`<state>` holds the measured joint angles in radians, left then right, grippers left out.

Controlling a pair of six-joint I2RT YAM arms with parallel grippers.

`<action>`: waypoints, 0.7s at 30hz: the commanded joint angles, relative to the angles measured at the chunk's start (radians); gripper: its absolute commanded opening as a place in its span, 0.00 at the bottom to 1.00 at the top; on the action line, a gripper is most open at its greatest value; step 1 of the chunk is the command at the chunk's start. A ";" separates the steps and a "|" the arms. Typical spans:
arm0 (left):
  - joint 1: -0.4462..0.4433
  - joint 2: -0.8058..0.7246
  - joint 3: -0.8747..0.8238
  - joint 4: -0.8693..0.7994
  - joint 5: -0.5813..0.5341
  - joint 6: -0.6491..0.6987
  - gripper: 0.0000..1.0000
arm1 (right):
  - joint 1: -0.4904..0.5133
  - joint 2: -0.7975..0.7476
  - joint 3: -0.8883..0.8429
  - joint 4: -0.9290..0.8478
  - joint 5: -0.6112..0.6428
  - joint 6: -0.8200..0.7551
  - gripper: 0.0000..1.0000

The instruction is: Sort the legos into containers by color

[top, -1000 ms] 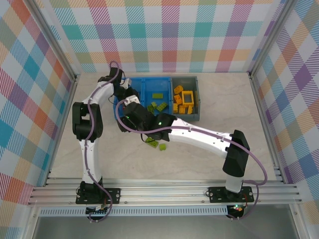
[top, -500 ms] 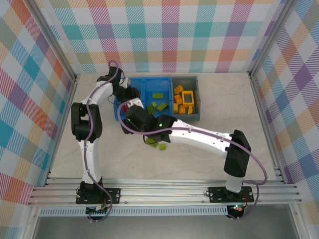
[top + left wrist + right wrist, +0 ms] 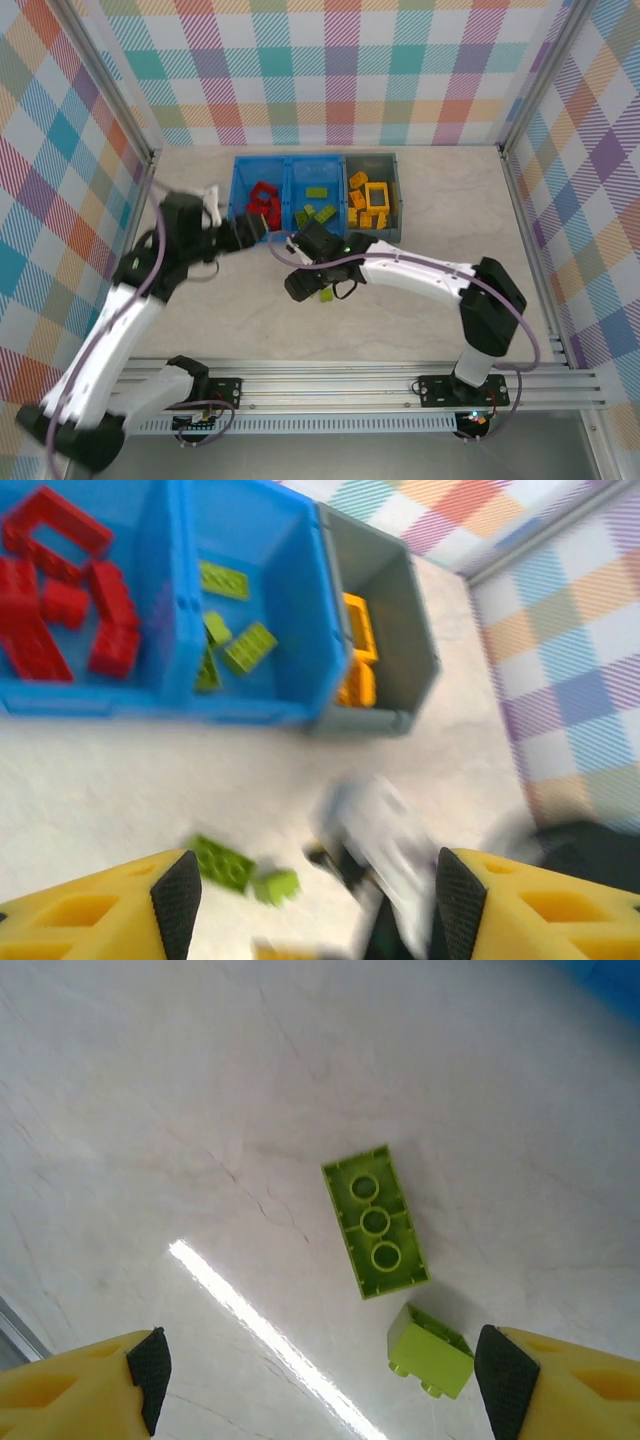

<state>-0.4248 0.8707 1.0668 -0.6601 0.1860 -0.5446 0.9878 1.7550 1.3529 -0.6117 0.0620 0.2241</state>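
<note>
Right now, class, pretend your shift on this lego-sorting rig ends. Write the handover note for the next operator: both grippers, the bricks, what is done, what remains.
Left gripper: open, empty, on the near side of the bins.
Right gripper: open, empty, above the table, where a long lime brick lies upside down beside a short lime brick.
Done: red bricks in the left compartment of the blue bin, sorted lime bricks in its right compartment, yellow-orange bricks in the grey bin.
Left: move the two loose lime bricks into the lime compartment.
</note>
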 commanded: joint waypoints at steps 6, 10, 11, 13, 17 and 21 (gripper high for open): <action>-0.262 -0.426 -0.326 -0.219 -0.255 -0.417 0.65 | -0.029 0.251 0.210 -0.168 -0.046 -0.134 0.81; -0.262 -0.529 -0.362 -0.236 -0.242 -0.407 0.65 | -0.034 0.326 0.249 -0.177 0.010 -0.137 0.78; -0.262 -0.534 -0.366 -0.233 -0.227 -0.405 0.65 | -0.037 0.343 0.259 -0.181 0.015 -0.138 0.76; -0.262 -0.532 -0.373 -0.220 -0.193 -0.399 0.65 | -0.038 0.365 0.267 -0.180 0.023 -0.137 0.73; -0.262 -0.542 -0.366 -0.255 -0.185 -0.381 0.66 | -0.038 0.388 0.272 -0.170 0.038 -0.126 0.63; -0.262 -0.557 -0.369 -0.270 -0.194 -0.380 0.66 | -0.038 0.397 0.276 -0.151 0.036 -0.118 0.49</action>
<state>-0.6739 0.3309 0.7078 -0.9077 -0.0097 -0.9272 0.9546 2.1376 1.5986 -0.7574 0.0910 0.1017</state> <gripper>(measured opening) 0.656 0.512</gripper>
